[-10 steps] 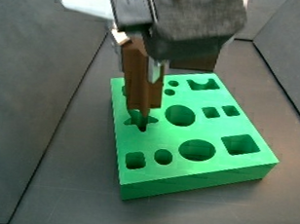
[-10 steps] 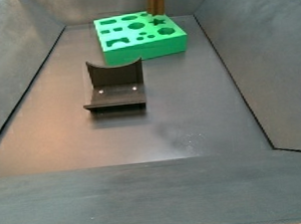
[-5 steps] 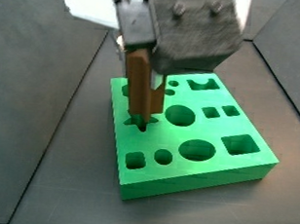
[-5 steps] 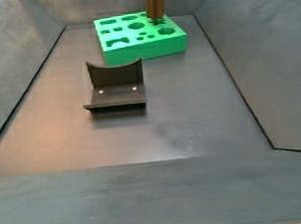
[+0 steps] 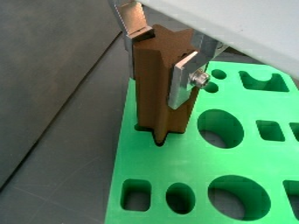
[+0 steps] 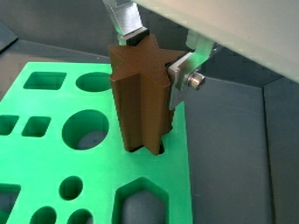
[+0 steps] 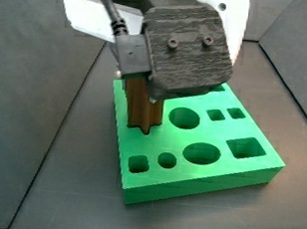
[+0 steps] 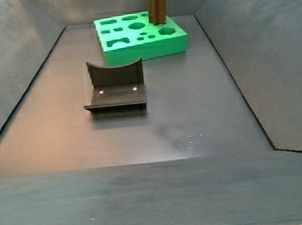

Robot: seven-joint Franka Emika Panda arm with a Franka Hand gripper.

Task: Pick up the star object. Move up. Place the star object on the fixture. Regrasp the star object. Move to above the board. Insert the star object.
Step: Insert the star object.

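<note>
Wrist views both show the two-finger gripper over the bright green slab-shaped board with shaped holes, silver finger plates clamped on the upright brown wood-coloured star-section piece. Its lower tip sits in the star hole, most of its length above the board. Judging from this: pick, regrasp and transit done; insertion begun, push-down and release left. Dark L-shaped fixture stands empty on the floor, well apart. Nothing seems to block it.
</note>
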